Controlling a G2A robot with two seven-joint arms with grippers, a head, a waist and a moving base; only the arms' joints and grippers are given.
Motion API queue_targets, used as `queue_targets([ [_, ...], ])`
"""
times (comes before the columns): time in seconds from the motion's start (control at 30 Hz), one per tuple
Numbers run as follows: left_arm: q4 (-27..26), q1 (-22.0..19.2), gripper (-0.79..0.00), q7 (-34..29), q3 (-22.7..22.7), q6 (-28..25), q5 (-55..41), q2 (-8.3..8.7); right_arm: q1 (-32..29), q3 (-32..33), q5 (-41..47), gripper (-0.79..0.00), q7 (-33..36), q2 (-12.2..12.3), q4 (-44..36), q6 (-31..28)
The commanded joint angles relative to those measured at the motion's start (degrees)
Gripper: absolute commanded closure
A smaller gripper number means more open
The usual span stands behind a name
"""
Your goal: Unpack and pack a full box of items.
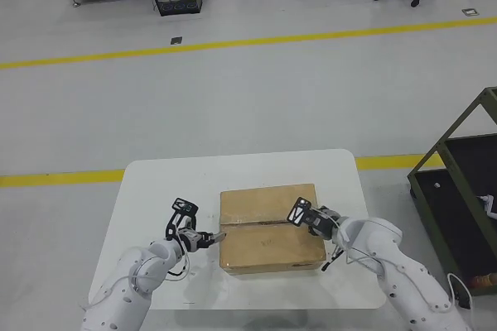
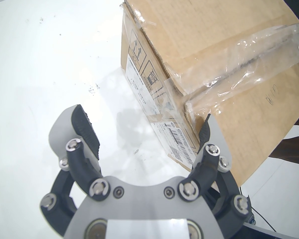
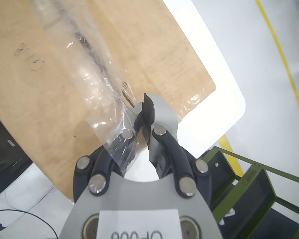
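Jaws of right gripper clenched on loose tape end; tape's long axis runs sideways along box seam. Jaws of left gripper released, opposite box end just ahead.

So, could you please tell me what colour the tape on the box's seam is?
Clear and colourless tape, wrinkled; best seen in the right wrist view.

The box sits on the table toward its near edge, the left gripper just beside its left side, the right gripper at its right end, clamped on the tape strip along the top seam.
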Motion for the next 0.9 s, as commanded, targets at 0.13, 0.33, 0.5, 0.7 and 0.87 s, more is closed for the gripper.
queue_targets([
  [0.13,-0.13,0.01,-0.785,0.03,0.02,0.12,-0.11,0.12,0.02,-0.31,-3.51,0.000,1.03,0.03,0.49,-0.24],
  [0.33,-0.11,-0.18,-0.785,-0.03,0.15,0.00,-0.25,0.22,0.36,-1.13,-5.07,0.000,1.20,-0.12,1.32,-1.57],
  [0.5,-0.33,-0.27,-0.785,-0.14,0.00,0.01,-0.41,0.34,1.27,-2.20,-6.04,0.000,1.58,-0.43,2.29,-1.81],
  [0.7,-0.84,0.00,-0.785,-0.23,-0.46,0.03,-0.44,0.57,1.49,-2.16,-7.00,0.000,2.04,-0.50,1.55,-2.75],
  [0.87,-0.60,-0.07,-0.785,-0.11,-0.26,0.10,-0.65,0.62,-0.13,0.05,-7.23,-0.770,1.54,0.00,-0.01,-4.59],
])
